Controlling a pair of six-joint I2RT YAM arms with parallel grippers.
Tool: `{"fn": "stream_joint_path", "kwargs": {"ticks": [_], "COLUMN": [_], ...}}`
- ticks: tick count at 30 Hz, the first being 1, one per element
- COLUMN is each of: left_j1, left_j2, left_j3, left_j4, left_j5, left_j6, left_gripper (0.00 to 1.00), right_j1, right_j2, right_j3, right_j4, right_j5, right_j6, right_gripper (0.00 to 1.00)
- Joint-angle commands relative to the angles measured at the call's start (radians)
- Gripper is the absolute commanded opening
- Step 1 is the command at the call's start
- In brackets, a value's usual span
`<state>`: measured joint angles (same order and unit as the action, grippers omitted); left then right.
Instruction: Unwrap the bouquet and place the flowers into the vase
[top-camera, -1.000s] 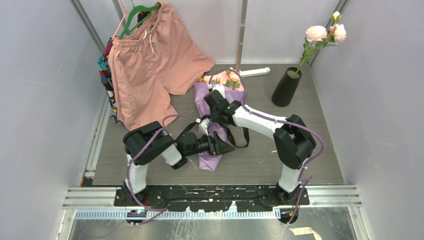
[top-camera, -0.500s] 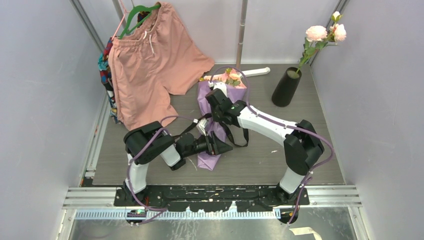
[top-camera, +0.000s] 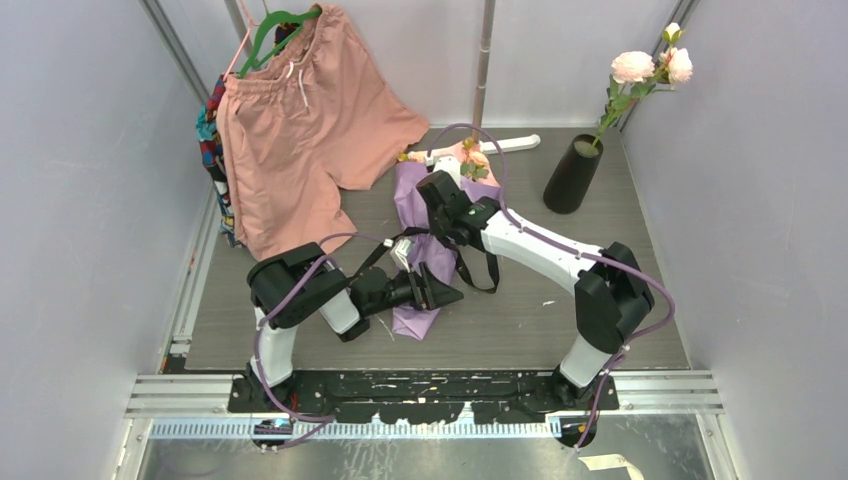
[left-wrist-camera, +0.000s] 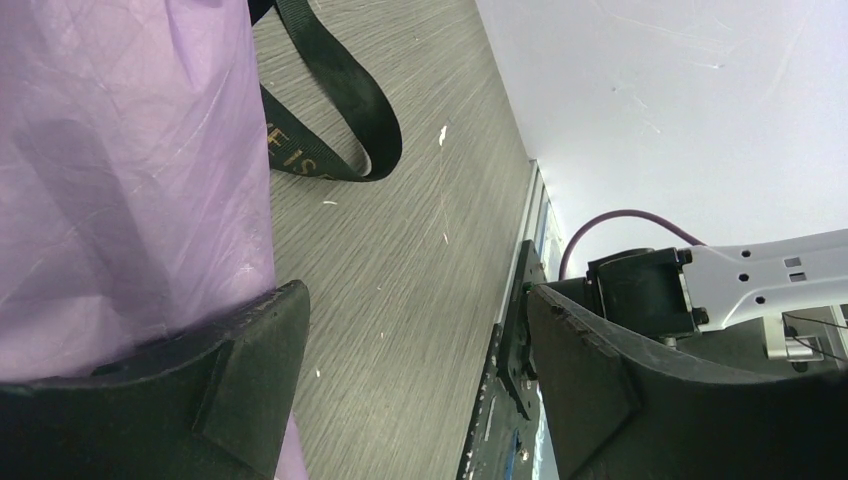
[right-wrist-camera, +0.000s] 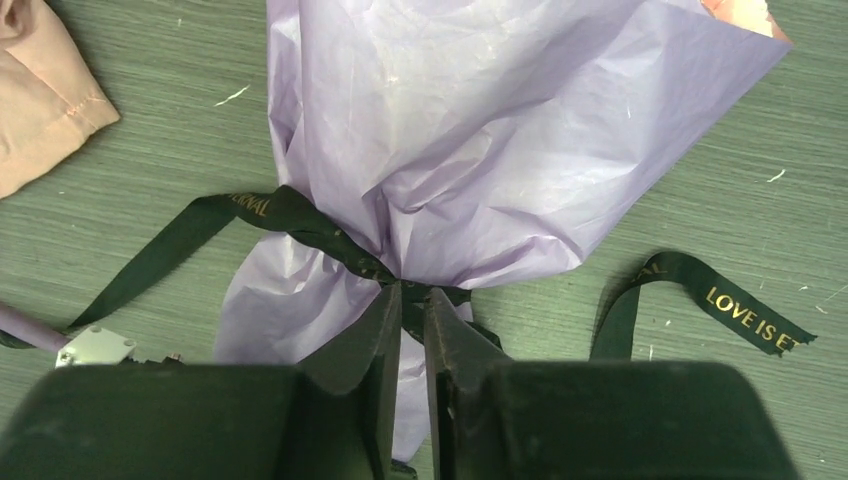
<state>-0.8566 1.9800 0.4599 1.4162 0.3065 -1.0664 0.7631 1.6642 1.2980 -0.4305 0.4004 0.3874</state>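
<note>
My right gripper (right-wrist-camera: 408, 292) is rising, nearly together at the ribbon (right-wrist-camera: 300, 218), grip unclear. My left gripper (left-wrist-camera: 415, 300) is gaping wide; the bouquet (right-wrist-camera: 480, 130) is still lying tied.

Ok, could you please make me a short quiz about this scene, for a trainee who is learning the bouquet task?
1. True or false: the black ribbon is already off the bouquet.
2. Which gripper stands wide open? A. left B. right
3. Fill in: the vase holds two pale pink ____.

Key
1. False: it is tied round the paper.
2. A: the left gripper.
3. blooms.
</note>
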Motion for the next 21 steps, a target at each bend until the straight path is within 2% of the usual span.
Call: {"fn": "stream_joint_path", "kwargs": {"ticks": [1,5,13,14,19,21], "left_j1": [0.008,0.008,0.008,0.007,0.007,0.008], "left_j2": [-0.007,-0.027,-0.053,-0.055,-0.057,-0.056], "left_j3": [-0.022,-0.033,-0.057,-0.056,-0.047,-0.044], "left_j4": [-0.069,-0.068,-0.083,-0.088,-0.102,-0.102], "left_j5": [-0.015,-0.016,-0.024,-0.023,-0.026,-0.027], "left_j6": [0.032,0.034,0.047,0.049,0.050,0.049], "left_gripper": [0.81,0.81,0.81,0.81,0.81,0.81], "right_j1": [-0.006,-0.014,-0.047,-0.051,-0.054,-0.052], "right_j2": [0.001,0.067,0.163,0.170,0.160,0.136], "right_j3": [0.037,0.035,0.035,0.036,0.034,0.030], "right_j4": [0.041,0.045,0.097,0.101,0.100,0.099], "right_j5": [0.029,0.028,-0.019,-0.024,-0.031,-0.027], "right_j6": [-0.008,-0.013,0.002,0.004,0.005,0.002], "right_gripper": [0.26,0.46,0.44,0.41,0.05,0.01]}}
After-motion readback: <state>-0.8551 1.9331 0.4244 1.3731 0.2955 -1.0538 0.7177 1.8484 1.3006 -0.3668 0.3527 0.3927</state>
